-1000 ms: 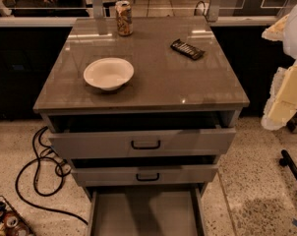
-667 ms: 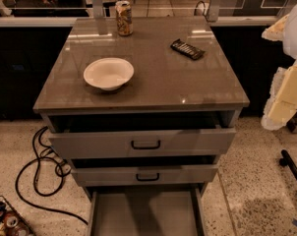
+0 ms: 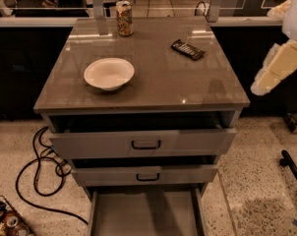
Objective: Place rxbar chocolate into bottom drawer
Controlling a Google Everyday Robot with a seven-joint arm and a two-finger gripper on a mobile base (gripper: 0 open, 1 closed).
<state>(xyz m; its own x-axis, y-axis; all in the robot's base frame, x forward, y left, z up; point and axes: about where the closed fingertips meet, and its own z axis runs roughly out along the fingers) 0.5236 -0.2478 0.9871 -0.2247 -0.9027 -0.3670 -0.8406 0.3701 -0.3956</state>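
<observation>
A: Start big. What's the layout?

B: A grey table tops a three-drawer cabinet. The bottom drawer is pulled out at the lower edge of view, its floor bare where it shows. The two upper drawers also stand slightly proud.

A: And on the table?

B: A white bowl left of centre, a printed can at the back edge, and the rxbar chocolate lying flat toward the back right, well apart from both.

A: Where's the hand?

B: At the far right edge I see the gripper's pale fingers, beside the table and apart from the bar. The hand itself is open.

A: Risks?

B: The bar is thin and flat on a glossy surface; I'd judge a grasp could skid it or pinch only the wrapper. Carrying it down, the protruding upper drawers sit right over the bottom one, so a release too far back could land the bar on them instead.
</observation>
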